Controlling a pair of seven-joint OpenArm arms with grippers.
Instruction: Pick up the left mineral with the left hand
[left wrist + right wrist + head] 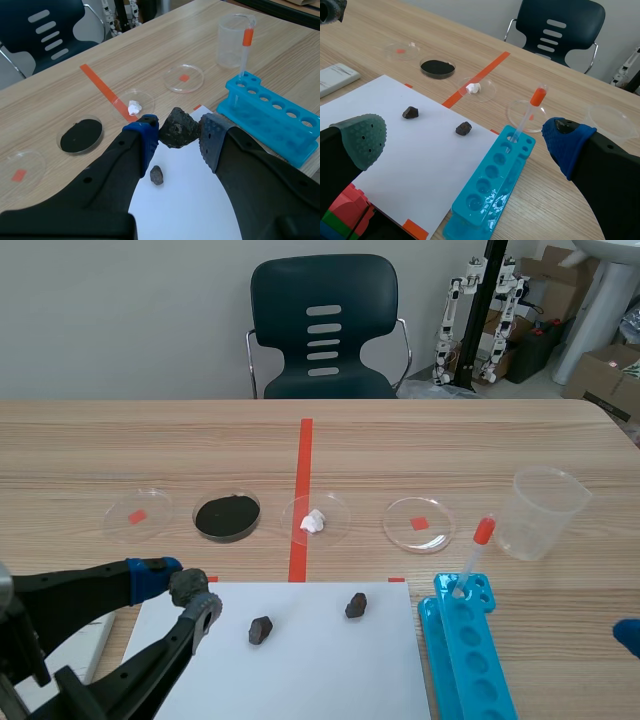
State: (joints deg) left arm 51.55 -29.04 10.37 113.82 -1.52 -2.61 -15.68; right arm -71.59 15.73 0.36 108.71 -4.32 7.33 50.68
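The left claw (179, 139) grasps the left mineral (177, 129) above the white sheet (190, 205); another mineral (260, 629) lies at its 4 o'clock in the scene view. The right claw (465, 140) is released.

The scene view looked from between the arms, high above the near edge, across the table (450, 440) toward the chair (322, 330) at the frame's top centre. The left wrist view sat close behind the left gripper (179, 137), looking forward and down, with the mineral (175, 131) pressed between its fingers looming large. The right wrist view looked likewise past the right gripper (465, 142), angled toward the same chair. All three shared the white sheet (310, 660) and the blue rack (475, 670).
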